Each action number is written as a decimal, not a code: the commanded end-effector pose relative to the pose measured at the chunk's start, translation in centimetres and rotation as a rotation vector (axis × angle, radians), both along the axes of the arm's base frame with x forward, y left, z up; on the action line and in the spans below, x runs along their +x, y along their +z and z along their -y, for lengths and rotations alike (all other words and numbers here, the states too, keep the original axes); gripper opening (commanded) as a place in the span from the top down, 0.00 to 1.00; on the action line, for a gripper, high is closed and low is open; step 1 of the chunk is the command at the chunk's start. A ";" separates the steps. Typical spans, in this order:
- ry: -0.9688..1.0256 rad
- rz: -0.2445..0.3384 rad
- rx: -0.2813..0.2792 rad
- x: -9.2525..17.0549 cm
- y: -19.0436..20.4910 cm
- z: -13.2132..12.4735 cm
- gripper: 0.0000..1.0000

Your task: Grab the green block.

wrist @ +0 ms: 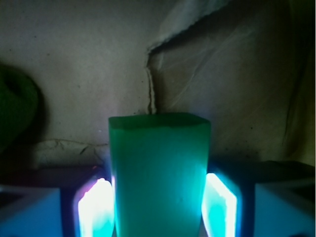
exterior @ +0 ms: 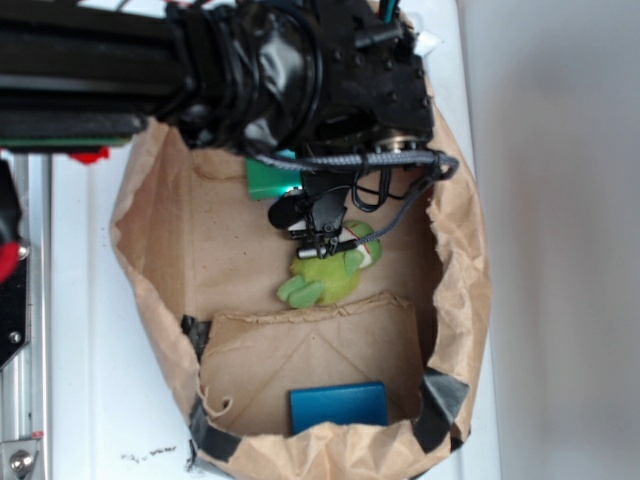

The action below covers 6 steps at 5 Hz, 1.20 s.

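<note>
- The arm reaches in from the left over an open paper bag that lies on a white worktop.
- The gripper is down inside the bag, near its upper wall.
- The green block stands between the two lit pads in the wrist view. Both pads sit right against its side faces, with no gap visible on either side.
- Judgement: the fingers are pinched on the block. Whether it has left the bag floor cannot be told from these views.
- In the exterior view only a corner of the block shows, at the upper middle of the bag, just under the wrist.
- A plush frog lies just below the gripper, near the bag's centre. In the exterior view the camera mount and its cable overlap its top edge, but contact cannot be confirmed.
- A blue block rests at the bag's lower edge, well apart from the gripper.
- The grasp looks centred: the block shows about equally to either side of the midline and rises well above the pads.
- Recommended: hold the squeeze steady and lift straight up, slowly.
- Avoid any sideways drift. The frog is close on one side, and the bag wall and a torn paper flap stand close behind.
- Risk: the smooth faces may slip if the pinch slackens. Watch for tilting as the block rises.
</note>
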<state>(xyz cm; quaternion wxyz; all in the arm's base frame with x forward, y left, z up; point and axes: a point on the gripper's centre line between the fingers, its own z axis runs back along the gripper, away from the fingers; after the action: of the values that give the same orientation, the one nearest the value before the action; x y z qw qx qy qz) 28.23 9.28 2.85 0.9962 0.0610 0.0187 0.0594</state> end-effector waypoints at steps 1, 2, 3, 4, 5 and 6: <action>-0.003 0.076 -0.033 0.4 2.6 -0.1 1.00; -0.049 0.122 -0.105 -1.0 6.6 2.9 1.00; -0.100 0.171 -0.176 -2.1 10.3 6.0 1.00; -0.101 0.199 -0.201 -2.0 12.6 7.4 1.00; -0.091 0.213 -0.243 -1.7 14.8 8.0 1.00; -0.113 0.251 -0.286 -1.7 16.4 8.5 1.00</action>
<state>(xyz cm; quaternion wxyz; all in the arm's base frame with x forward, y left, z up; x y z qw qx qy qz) 26.30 0.26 16.49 0.9945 -0.0891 -0.0513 0.0184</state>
